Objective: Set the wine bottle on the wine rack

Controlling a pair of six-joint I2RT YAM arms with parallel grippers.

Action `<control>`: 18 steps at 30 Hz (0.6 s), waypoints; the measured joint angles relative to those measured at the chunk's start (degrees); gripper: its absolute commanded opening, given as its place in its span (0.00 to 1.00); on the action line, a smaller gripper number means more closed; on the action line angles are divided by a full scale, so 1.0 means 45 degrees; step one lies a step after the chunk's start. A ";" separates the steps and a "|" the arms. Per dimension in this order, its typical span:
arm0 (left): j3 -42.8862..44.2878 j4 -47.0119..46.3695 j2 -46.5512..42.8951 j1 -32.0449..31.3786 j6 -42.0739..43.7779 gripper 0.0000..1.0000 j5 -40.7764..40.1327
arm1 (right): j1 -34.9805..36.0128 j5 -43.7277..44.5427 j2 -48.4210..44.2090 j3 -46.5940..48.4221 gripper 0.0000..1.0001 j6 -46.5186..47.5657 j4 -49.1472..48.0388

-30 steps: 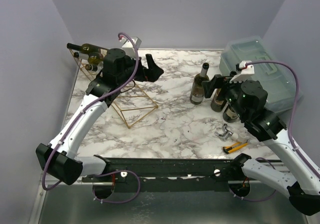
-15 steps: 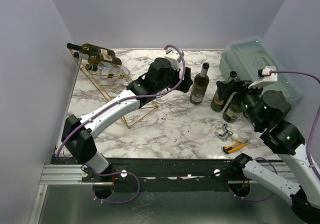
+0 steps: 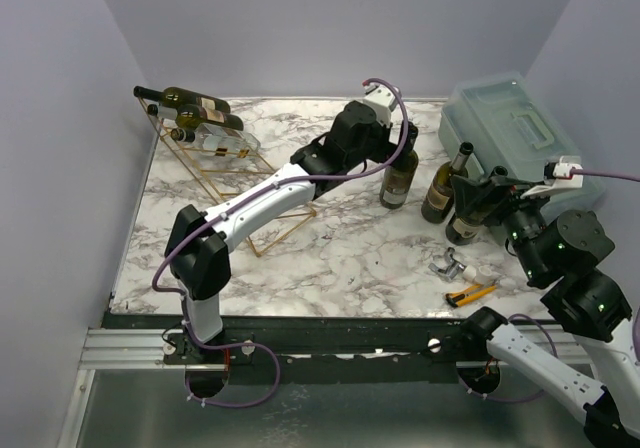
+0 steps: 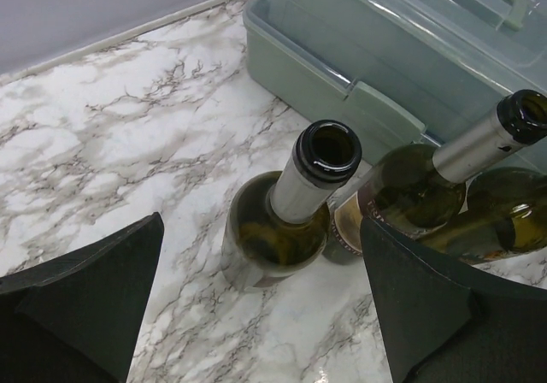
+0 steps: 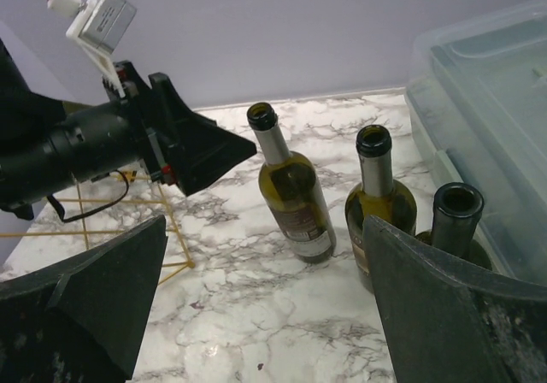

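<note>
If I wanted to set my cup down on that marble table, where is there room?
The widest bare patch is the front middle of the table, between the wine rack and the small metal part. The back edge just right of the rack is bare too. The right side is crowded: three standing bottles, plastic box, yellow knife.

Robot lab test cell, not a home: plain lilac walls (image 3: 60, 118) box in three sides, marble-print tabletop (image 3: 350, 258), aluminium rail (image 3: 130, 346) at near edge carrying left arm (image 3: 250, 203) and right arm (image 3: 570, 268). Staged props: wine bottles (image 3: 400, 173) far right, gold wire rack (image 3: 265, 223) far left, plastic box (image 3: 510, 128), utility knife (image 3: 470, 293) near right
</note>
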State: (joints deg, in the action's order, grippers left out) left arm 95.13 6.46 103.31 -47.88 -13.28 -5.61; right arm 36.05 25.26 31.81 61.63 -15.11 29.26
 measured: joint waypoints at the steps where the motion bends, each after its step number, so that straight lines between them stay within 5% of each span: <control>1: 0.0107 -0.0010 0.0097 -0.0019 0.0029 0.99 0.0000 | 0.0000 -0.0131 -0.0019 -0.0044 1.00 0.0015 0.0044; 18: 0.2113 0.0019 0.2142 -0.0223 0.0403 0.86 -0.0053 | 0.0000 -0.1617 -0.0758 -0.1083 1.00 0.0228 0.0219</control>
State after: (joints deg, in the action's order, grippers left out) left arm 104.64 6.55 112.95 -48.88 -11.46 -5.85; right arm 36.05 17.98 28.40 56.75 -14.09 30.24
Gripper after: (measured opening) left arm 0.895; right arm 0.998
